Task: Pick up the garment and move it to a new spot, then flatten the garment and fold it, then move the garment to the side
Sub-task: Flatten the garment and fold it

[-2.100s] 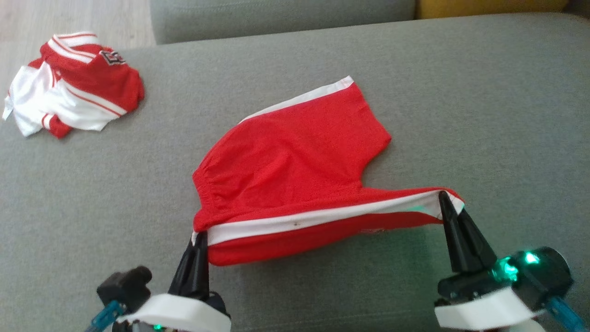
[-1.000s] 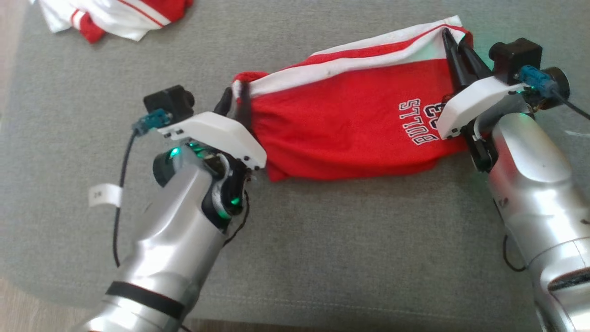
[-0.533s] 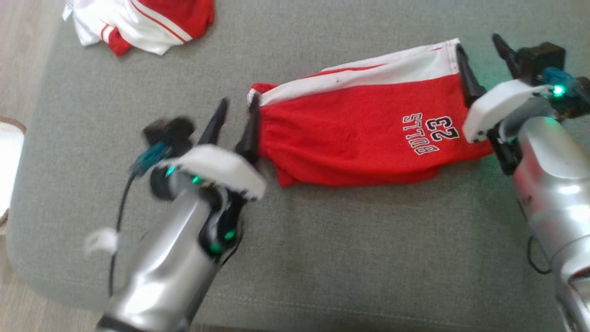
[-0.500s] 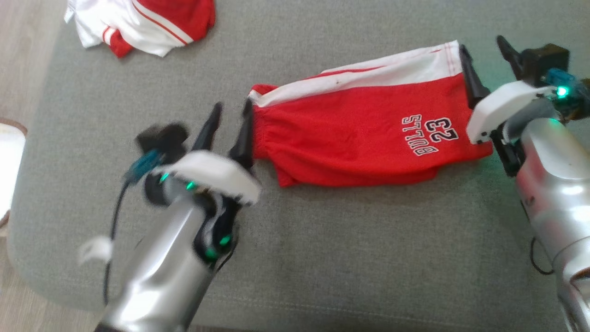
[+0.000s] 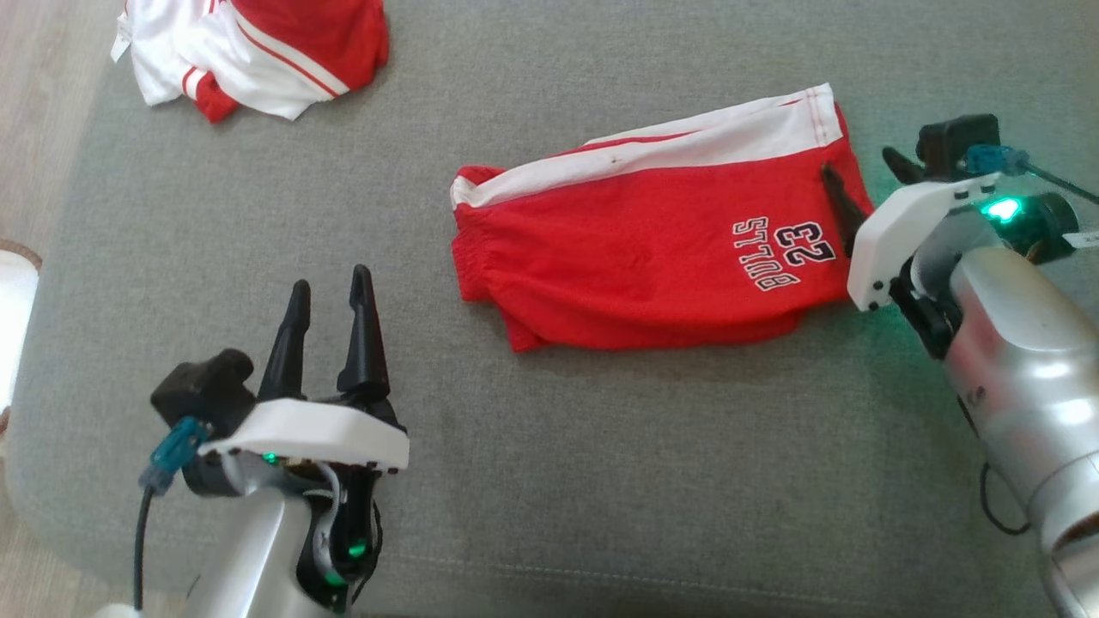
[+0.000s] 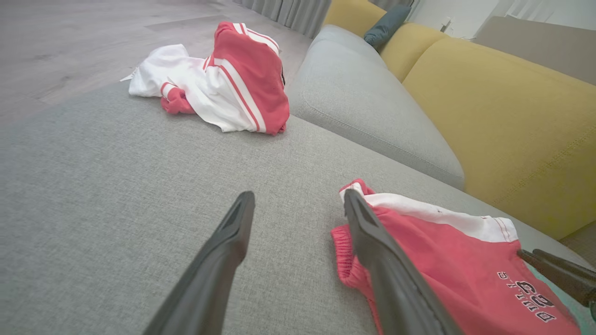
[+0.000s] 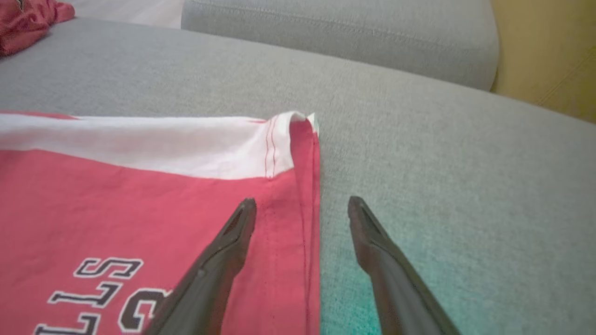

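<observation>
1. the left tool (image 5: 330, 281) is sitting nearest the camera, low on the left. its two dark fingers are standing spread apart, holding nothing, over bare grey cushion (image 5: 601, 481).
2. the red shorts (image 5: 635, 257) are lying flat on that cushion, up and to the right of the left tool and clear of it. they are looking already doubled lengthwise, with the white side stripe running along the far edge.
3. their long axis is running across the head view from left to right, rising a little toward the right. the gathered waistband is pointing toward the left tool, and the leg hem with the "bulls 23" print is pointing toward the right arm.
4. the right tool (image 5: 859, 163) is also standing open and gripping nothing. it is straddling the hem edge, one finger over the red cloth and the other over the cushion just beside it. whether that finger is touching the cloth i cannot tell.
5. so the right arm is sitting much nearer the garment. i am judging that a fold of hem end onto waist end, or a shift to the side, is calling for the right tool to close on the hem end first.
6. farther off, a crumpled red-and-white garment (image 5: 258, 47) is lying at the cushion's far left corner, well apart from the shorts.
7. beyond, a yellow sofa back (image 6: 503, 107) is rising in the left wrist view.
</observation>
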Controlling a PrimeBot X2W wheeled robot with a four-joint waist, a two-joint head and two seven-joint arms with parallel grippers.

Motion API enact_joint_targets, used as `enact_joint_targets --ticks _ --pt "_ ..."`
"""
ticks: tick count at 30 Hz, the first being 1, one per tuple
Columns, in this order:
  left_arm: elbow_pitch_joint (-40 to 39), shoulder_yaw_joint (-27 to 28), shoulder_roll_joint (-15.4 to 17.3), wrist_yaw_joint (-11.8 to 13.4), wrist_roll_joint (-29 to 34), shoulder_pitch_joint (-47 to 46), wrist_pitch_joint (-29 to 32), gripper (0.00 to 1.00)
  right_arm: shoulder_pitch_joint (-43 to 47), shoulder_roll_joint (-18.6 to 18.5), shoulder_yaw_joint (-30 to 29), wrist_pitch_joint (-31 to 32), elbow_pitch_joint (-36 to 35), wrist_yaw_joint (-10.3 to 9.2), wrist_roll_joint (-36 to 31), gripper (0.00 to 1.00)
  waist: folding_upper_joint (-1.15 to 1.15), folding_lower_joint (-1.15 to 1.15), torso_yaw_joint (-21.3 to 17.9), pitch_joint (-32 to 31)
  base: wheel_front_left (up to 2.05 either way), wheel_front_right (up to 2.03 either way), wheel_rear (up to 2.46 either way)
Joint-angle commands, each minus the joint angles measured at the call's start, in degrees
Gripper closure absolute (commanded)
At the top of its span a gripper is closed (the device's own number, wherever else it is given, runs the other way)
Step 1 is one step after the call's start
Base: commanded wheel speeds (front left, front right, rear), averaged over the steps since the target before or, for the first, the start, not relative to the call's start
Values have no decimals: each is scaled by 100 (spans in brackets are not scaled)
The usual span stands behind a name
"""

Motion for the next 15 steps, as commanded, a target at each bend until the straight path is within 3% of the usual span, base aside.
enact_joint_targets --ticks 1,10,11,13,15 --pt "-265 263 4 -24 98 -70 -69 0 131 -42 145 85 -168 37 133 0 0 0 26 39 0 0 0" --pt "-385 548 -105 -113 393 79 -69 0 271 -162 580 1071 -342 37 1009 2 0 0 66 86 0 0 0" --pt "-386 570 -117 -122 410 88 -70 0 285 -174 617 1195 -380 37 1123 16 0 0 60 86 0 0 0" --pt "-389 612 -139 -143 440 101 -70 0 303 -209 671 1399 -468 37 1347 56 0 0 43 90 0 0 0" --pt "-389 652 -158 -166 469 104 -70 0 318 -247 705 1552 -542 37 1556 73 0 0 22 92 0 0 0"
